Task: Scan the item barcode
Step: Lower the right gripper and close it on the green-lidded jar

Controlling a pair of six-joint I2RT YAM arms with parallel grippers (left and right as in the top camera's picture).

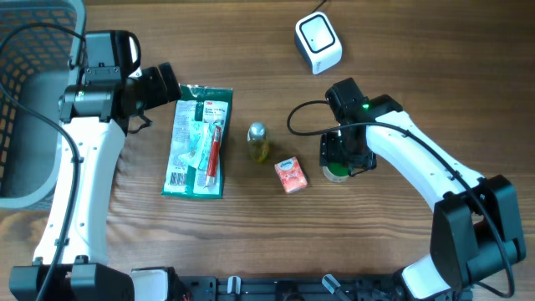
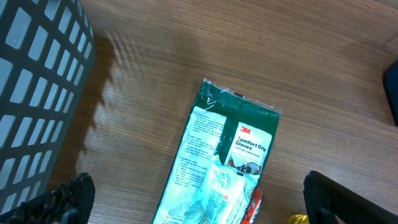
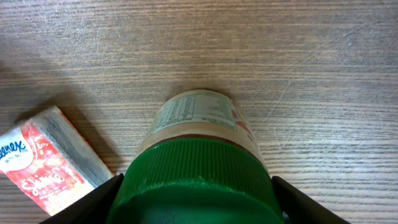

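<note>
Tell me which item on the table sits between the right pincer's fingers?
The green-lidded jar; the tissue pack, yellow bottle and gloves packet lie apart from it, ungripped.

**3 Cameras, 1 Table**

The overhead camera sits high up and looks straight down, so it sees the whole table (image 1: 251, 242) from far away. The left wrist camera is close and looks down at the glove pack (image 2: 217, 162), with the basket (image 2: 37, 93) on its left. The overhead view shows both too. The right wrist camera is very close, just above the jar (image 3: 199, 124) and the tissue pack (image 3: 43, 162), maybe tilted forward. The overhead view shares those 2 as well.
</note>
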